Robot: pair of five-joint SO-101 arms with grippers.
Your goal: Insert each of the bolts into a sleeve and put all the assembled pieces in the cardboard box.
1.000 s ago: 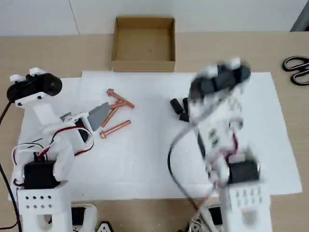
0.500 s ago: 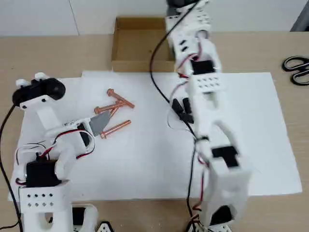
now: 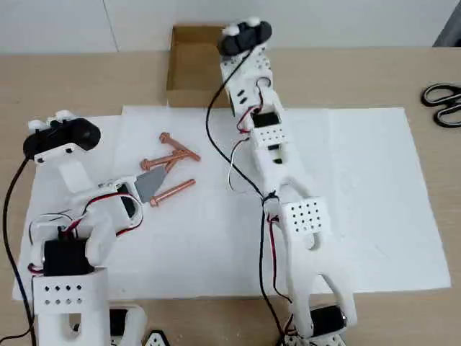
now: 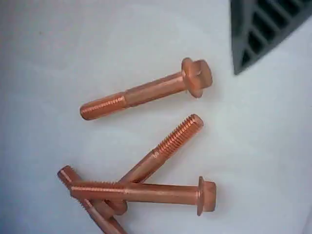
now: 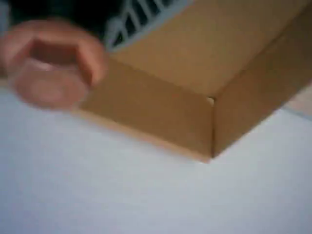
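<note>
Several copper bolts lie on the white sheet: one alone [image 3: 173, 192] and a crossed cluster [image 3: 173, 155]. In the left wrist view the lone bolt [image 4: 146, 90] lies apart from the cluster [image 4: 146, 192]. My left gripper [image 3: 149, 184] hovers open just beside them, one dark finger [image 4: 263, 29] showing. My right arm [image 3: 252, 108] stretches to the front right corner of the cardboard box [image 3: 187, 97]. There my right gripper [image 5: 73, 29] is shut on a bolt, whose head [image 5: 48, 63] is close to the box wall [image 5: 156, 112]. The right arm hides the sleeves.
Scissors [image 3: 443, 101] lie at the table's far right edge. The white sheet [image 3: 374, 187] covers the work area, with free room on its right half. A black cable [image 3: 263, 252] trails along the right arm.
The right arm swung from above the sleeves forward to the box corner. The left arm shifted slightly, its gripper staying by the bolts.
</note>
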